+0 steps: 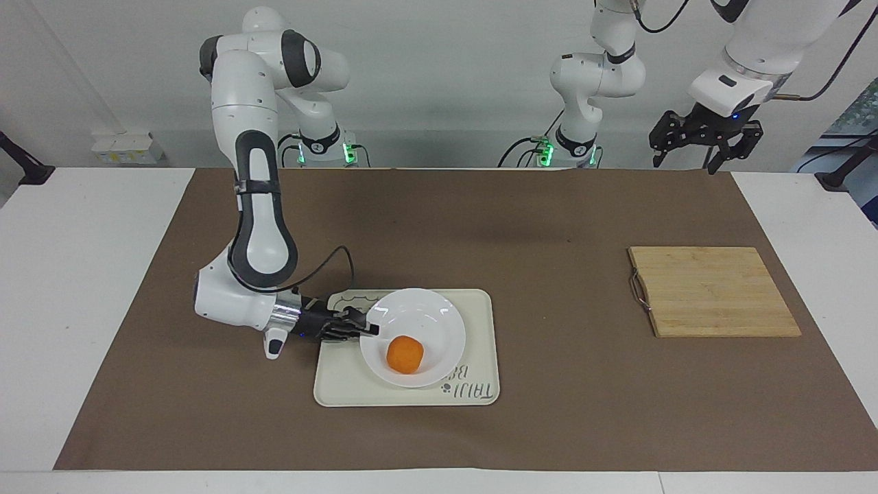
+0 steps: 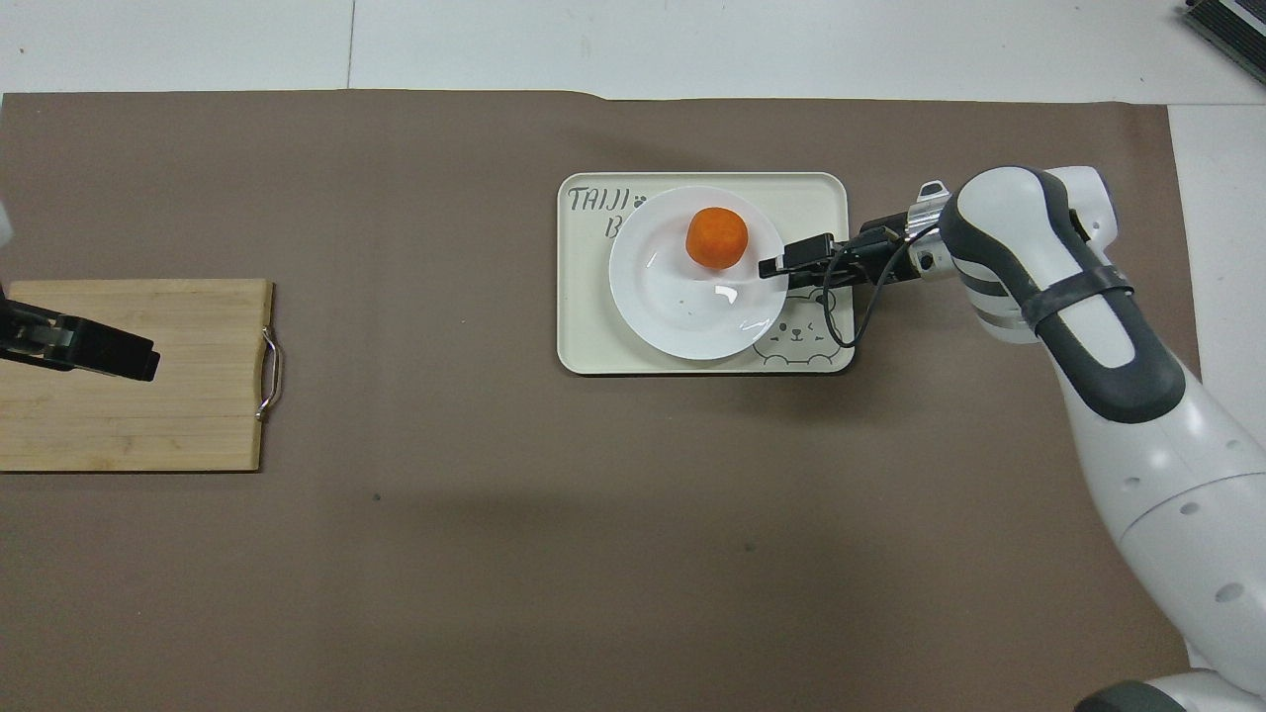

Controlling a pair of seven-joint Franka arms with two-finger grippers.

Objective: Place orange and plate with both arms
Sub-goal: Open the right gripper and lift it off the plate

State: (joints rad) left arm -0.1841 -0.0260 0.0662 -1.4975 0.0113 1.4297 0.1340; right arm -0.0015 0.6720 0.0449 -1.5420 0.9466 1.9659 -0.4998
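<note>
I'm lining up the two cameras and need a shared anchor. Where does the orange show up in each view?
Facing view: the orange lies in the white plate, in the lower middle of the picture.
Overhead view: the orange lies in the plate, in the upper middle of the picture.
Shared landmark: the cream tray under the plate.

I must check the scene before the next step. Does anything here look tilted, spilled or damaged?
One thing: the plate looks tilted on the tray, its rim raised where the right gripper is letting go of it. The orange sits off-centre in it, toward one side. Nothing looks spilled or damaged. The left gripper waits above the wooden board, its fingers spread.
</note>
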